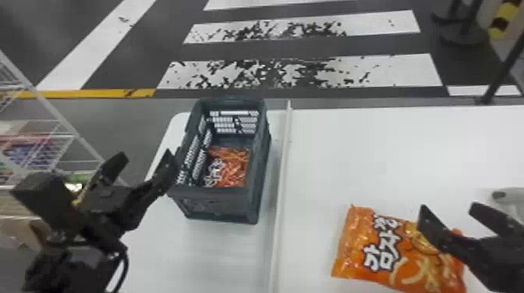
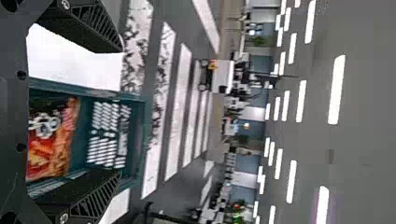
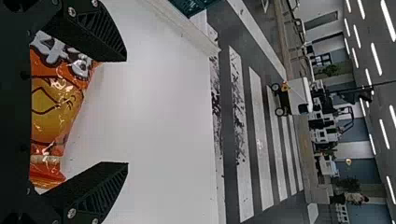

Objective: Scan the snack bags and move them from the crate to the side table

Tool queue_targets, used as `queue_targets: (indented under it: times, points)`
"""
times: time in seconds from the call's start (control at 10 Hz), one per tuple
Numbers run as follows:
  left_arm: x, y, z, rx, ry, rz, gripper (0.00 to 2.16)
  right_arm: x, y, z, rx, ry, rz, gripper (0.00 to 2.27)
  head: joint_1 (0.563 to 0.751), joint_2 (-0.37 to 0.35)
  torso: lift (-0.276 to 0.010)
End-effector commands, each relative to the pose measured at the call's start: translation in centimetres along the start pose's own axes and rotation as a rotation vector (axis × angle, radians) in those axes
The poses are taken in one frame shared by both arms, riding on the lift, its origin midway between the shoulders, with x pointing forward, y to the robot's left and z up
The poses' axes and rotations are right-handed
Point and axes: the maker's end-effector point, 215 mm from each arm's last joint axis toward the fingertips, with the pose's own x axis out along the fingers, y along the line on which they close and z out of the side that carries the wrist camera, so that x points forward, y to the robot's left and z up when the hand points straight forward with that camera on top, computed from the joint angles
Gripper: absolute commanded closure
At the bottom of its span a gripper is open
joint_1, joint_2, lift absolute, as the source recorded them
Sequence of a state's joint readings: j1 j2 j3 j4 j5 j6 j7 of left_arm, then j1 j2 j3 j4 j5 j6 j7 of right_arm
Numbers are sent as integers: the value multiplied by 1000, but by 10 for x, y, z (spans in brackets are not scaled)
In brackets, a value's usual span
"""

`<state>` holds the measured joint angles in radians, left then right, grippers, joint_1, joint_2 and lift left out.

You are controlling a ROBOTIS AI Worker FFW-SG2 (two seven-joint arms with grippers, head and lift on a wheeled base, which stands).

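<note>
And here, nearest of all, an orange snack bag (image 1: 358, 241) lies on the right-hand surface (image 1: 374, 156), printed face up, with the right gripper (image 1: 448, 207) right over its outer end, fingers spread wide, clenching nothing! Across on the left, the left gripper (image 1: 146, 155) hangs at the near side corner of the dark crate (image 1: 218, 206), its fingers well parted too, nothing between them. The crate stands on the left-hand surface (image 1: 195, 253), and look inside: another orange snack bag, the crate's own (image 1: 234, 167), down on the bottom! A pale raised strip (image 1: 281, 187) runs between the two surfaces. Out to the left, a wire rack (image 1: 72, 134); beyond the surfaces, broad white stripes (image 1: 409, 72) cross the dark floor, with a yellow line (image 1: 85, 93) on the left.
</note>
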<state>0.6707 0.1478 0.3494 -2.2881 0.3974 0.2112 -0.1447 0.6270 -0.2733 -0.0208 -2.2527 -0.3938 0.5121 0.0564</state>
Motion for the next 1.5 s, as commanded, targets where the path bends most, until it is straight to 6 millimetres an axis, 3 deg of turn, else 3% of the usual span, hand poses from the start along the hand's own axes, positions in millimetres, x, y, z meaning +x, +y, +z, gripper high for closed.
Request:
queue_targets:
  times: [0.0,0.2,0.3,0.4,0.6,0.8,1.0,1.3,1.4]
  points:
    - [2,-9,18,11,-85,-2,76,6,-7,-3,-19,-10,-10,130,695,217,-87]
    - [1,-27,30,34,-137,-25,80,7,-28,-18,-108,9,-60,127,695,189,-87]
    - [0,-37,32,35,-146,-48,80,-1,-27,-9,-170,-48,-46,110,695,174,-87]
    - [-3,-45,32,30,-150,-65,80,-9,-14,-6,-221,-76,-17,107,695,151,-87]
    - [-3,-58,27,28,-138,-87,80,-20,33,-8,-370,-127,54,113,695,140,-87]
    - [-2,-66,24,31,-131,-101,80,-30,66,-31,-431,-99,121,120,695,183,-87]
    - [0,-66,19,32,-121,-106,80,-48,110,-62,-534,-49,222,124,695,244,-87]
    - [0,-71,16,25,-116,-122,80,-41,115,-112,-656,49,219,130,695,302,-87]
    - [1,-72,16,23,-116,-124,80,-38,113,-120,-689,56,201,134,695,309,-87]
